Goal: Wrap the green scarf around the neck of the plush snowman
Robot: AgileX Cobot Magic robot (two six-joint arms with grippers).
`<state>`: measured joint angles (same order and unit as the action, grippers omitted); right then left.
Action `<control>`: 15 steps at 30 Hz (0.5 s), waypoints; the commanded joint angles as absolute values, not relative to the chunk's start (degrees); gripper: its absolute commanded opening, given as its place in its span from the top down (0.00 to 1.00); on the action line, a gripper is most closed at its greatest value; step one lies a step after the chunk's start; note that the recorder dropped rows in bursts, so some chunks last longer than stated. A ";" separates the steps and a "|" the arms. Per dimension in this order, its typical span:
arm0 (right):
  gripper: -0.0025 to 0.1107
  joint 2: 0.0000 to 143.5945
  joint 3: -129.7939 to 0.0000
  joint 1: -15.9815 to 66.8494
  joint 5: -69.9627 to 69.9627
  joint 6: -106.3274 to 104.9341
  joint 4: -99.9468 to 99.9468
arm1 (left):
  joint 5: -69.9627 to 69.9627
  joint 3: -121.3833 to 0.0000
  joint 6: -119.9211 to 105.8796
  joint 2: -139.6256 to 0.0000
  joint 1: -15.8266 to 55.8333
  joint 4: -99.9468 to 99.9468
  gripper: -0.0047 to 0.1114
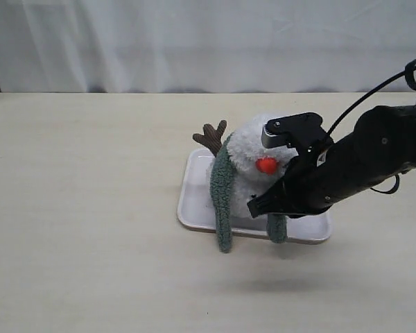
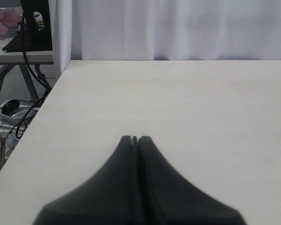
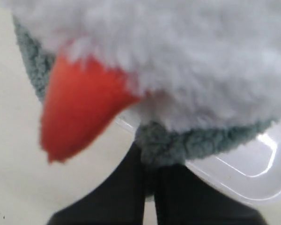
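My right fingers [image 3: 152,192] are pinched shut on the fuzzy sage-green fleece scarf [image 1: 222,201] draped round the fluffy white plush snowman [image 1: 246,149] on the white tray [image 1: 191,208] at mid-frame, my left fingers [image 2: 136,140] closed on nothing, and a hard tug could topple the toy or drag the scarf off.

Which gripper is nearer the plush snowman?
Right. The right gripper grips the green scarf at the plush snowman; the left gripper is over the table, far off.

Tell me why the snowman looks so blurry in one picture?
Right wrist view: the camera sits very close, so the plush snowman and its orange nose blur, and the tray glints. Exterior view: everything sharp, soft shadow under the arm.
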<state>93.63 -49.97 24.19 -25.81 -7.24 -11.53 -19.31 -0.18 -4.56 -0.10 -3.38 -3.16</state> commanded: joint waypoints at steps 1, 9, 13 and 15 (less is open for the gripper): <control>0.93 93.28 -50.27 24.42 -23.42 -8.14 -14.35 | -18.53 0.00 -4.42 0.00 -3.65 -3.10 0.96; 0.62 97.45 -50.27 24.42 -25.75 -8.14 -17.70 | -18.53 0.00 -4.42 0.00 -3.65 -3.10 0.96; 0.63 100.00 -50.27 24.42 -24.97 -8.14 -17.70 | -18.53 0.00 -4.42 0.00 -3.65 -3.10 0.96; 0.71 100.56 -50.27 24.42 -24.11 -8.26 -17.70 | -18.53 0.00 -4.42 0.00 -3.65 -3.10 0.96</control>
